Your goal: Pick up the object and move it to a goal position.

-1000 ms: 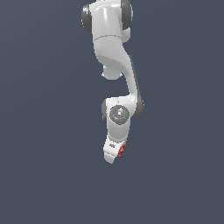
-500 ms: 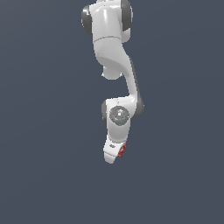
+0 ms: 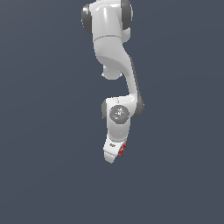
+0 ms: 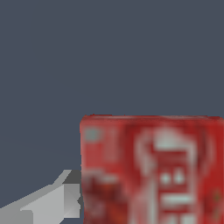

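Exterior view: light even and moderate, background a flat slate grey with no gradient; no cast shadows anywhere; my arm [image 3: 114,65] shaded softly, brighter on the side toward the exterior view's left, greyer toward the right; no glare; edges slightly soft and jagged, low resolution; no edge distortion. Wrist view: same flat grey field; the red block [image 4: 151,170] fills one corner, its white lettering smeared and unreadable, heavily pixelated; one finger [image 4: 46,203] of my hand pale grey in blocky steps, darker on one facet.
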Robot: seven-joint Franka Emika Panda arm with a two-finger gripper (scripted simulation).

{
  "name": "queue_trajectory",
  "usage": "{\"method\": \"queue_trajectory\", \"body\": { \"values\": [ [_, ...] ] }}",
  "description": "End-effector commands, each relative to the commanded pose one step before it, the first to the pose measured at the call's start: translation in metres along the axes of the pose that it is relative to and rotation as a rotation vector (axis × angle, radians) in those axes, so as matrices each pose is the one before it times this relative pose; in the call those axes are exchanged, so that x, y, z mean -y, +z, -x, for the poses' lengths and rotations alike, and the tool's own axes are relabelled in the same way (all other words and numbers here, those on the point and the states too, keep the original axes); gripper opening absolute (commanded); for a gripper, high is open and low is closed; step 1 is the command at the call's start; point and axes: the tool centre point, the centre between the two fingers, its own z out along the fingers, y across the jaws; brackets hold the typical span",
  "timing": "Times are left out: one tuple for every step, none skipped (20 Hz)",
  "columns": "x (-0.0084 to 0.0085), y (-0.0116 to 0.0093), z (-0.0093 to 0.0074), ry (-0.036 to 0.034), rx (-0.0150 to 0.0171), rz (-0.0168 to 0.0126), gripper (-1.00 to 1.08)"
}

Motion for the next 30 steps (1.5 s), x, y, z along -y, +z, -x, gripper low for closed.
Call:
{"method": "queue_trajectory", "body": {
  "values": [
    [0.00269,-0.0033,0.00088,0.00003,-0.00019,0.00046,-1.0],
    [0.00165,-0.00175,0.00055,0.0,0.0,0.0,-1.0],
    [0.00189,-0.002,0.00063,0.0,0.0,0.0,-1.0],
    [0.00214,-0.00226,0.00071,0.0,0.0,0.0,-1.0],
    [0.00239,-0.00254,0.0008,0.0,0.0,0.0,-1.0],
    [0.00266,-0.00282,0.00088,0.0,0.0,0.0,-1.0],
    [0.0029,-0.00311,0.00104,0.00013,0.00042,0.0002,-1.0],
    [0.00321,-0.00341,0.00107,0.0,0.0,0.0,-1.0],
    [0.0035,-0.00373,0.00117,0.0,0.0,0.0,-1.0],
    [0.00381,-0.00406,0.00127,0.0,0.0,0.0,-1.0],
    [0.00412,-0.00434,0.00134,0.00001,0.00066,0.00021,-1.0],
    [0.00442,-0.00474,0.00147,0.0,0.0,0.0,-1.0],
    [0.00473,-0.00508,0.00158,0.0,0.0,0.0,-1.0],
    [0.00504,-0.00539,0.00165,0.0,0.00046,0.00016,-1.0],
    [0.00524,-0.00567,0.00175,0.0,0.0,0.0,-1.0],
    [0.00536,-0.00582,0.00178,0.0,0.0,0.0,-1.0],
    [0.0055,-0.00593,0.00179,0.0,0.00046,0.00016,-1.0],
    [0.00555,-0.00607,0.00184,0.0,0.0,0.0,-1.0],
    [0.00539,-0.00592,0.00178,0.0,0.0,0.0,-1.0],
    [0.00521,-0.00575,0.00171,0.0,0.0,0.0,-1.0],
    [0.00503,-0.0055,0.00158,0.00001,0.00066,0.00022,-1.0],
    [0.00479,-0.00536,0.00156,0.0,0.0,0.0,-1.0],
    [0.00457,-0.00514,0.00147,0.0,0.0,0.0,-1.0],
    [0.00433,-0.0049,0.00138,0.0,0.0,0.0,-1.0],
    [0.00407,-0.00464,0.00129,0.0,0.0,0.0,-1.0],
    [0.00381,-0.00437,0.00119,0.0,0.0,0.0,-1.0],
    [0.00352,-0.00408,0.00109,0.0,0.0,0.0,-1.0],
    [0.00323,-0.00378,0.00098,0.0,0.0,0.0,-1.0],
    [0.00293,-0.00346,0.00088,0.0,0.0,0.0,-1.0],
    [0.00259,-0.00319,0.00088,0.00003,-0.00065,-0.00023,-1.0]
  ]
}}
